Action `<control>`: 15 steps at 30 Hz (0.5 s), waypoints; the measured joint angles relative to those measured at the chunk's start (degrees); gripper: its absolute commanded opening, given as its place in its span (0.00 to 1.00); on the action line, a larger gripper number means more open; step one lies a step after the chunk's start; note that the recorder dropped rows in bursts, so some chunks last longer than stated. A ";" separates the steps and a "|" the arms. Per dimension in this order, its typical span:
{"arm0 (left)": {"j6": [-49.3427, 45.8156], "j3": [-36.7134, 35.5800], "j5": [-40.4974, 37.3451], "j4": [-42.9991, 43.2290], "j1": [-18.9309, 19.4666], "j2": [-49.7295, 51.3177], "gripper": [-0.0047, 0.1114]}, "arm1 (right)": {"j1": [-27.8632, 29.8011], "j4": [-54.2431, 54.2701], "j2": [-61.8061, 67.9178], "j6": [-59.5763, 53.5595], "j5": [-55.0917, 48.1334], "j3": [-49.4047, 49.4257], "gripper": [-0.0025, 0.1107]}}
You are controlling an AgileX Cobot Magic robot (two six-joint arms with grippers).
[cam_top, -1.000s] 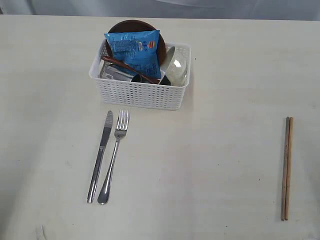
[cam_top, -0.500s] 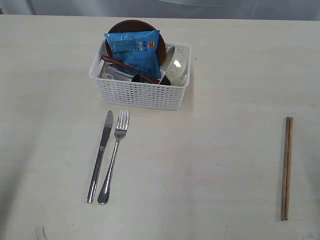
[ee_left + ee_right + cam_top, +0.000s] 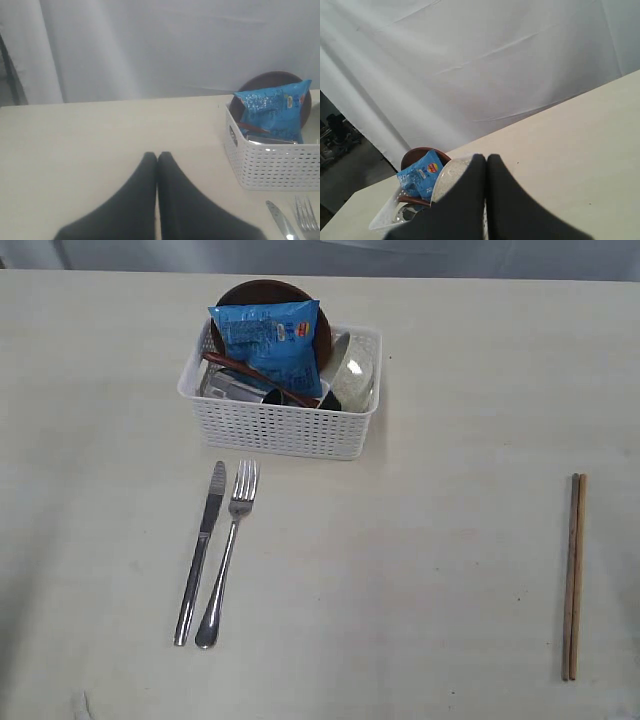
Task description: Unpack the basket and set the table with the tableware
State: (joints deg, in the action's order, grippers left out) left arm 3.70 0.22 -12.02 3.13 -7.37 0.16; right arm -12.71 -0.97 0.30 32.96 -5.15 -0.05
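**Edges and clearance.** The far edge of the tabletop (image 3: 420, 570) runs across the top of the exterior view, with a pale curtain (image 3: 150, 45) behind it. The basket (image 3: 283, 425) stands near that far edge, left of centre, with bare surface on every side. The knife (image 3: 200, 552) and fork (image 3: 228, 560) lie side by side, close but apart, just in front of the basket. Their handles point toward the near edge. The chopsticks (image 3: 573, 575) lie paired and touching, well apart from everything else, close to the right border of the view. A wide bare stretch lies between the fork and the chopsticks. Neither arm appears in the exterior view.

**Basket contents.** The plate (image 3: 262, 290) stands on edge against the far wall, rising above the rim. A blue snack packet (image 3: 268, 340) leans in front of it. The bowl (image 3: 354, 370) sits tilted at the right end. The spoon (image 3: 255, 378) lies slantwise under the packet. A shiny steel piece (image 3: 228, 388) is mostly hidden beneath it.

**Hands.** The left hand (image 3: 157, 157) has its fingers pressed together and grips nothing. It is above bare tabletop, apart from the basket. The right hand (image 3: 486, 160) is likewise fully closed and empty, with the basket beyond it.

**Change from a second ago.** No item has shifted: basket, cutlery and chopsticks lie exactly as before.
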 measured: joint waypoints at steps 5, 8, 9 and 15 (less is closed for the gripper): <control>-4.40 0.00 -0.46 -4.62 0.00 0.00 0.04 | 0.00 0.00 0.00 0.00 0.00 0.00 0.02; -4.87 0.00 -1.67 -5.28 0.00 0.00 0.04 | 0.00 0.00 0.00 0.00 0.00 0.00 0.02; -4.98 0.00 -2.57 -5.28 0.00 0.00 0.04 | 0.00 0.00 0.00 0.00 0.00 0.00 0.02; -5.13 0.00 -5.83 -5.28 0.00 0.00 0.04 | 0.00 0.00 0.00 0.00 0.00 0.00 0.02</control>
State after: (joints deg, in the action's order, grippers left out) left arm -1.43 0.22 -17.86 -2.15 -7.37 0.16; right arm -12.71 -0.97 0.30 32.96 -5.15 -0.05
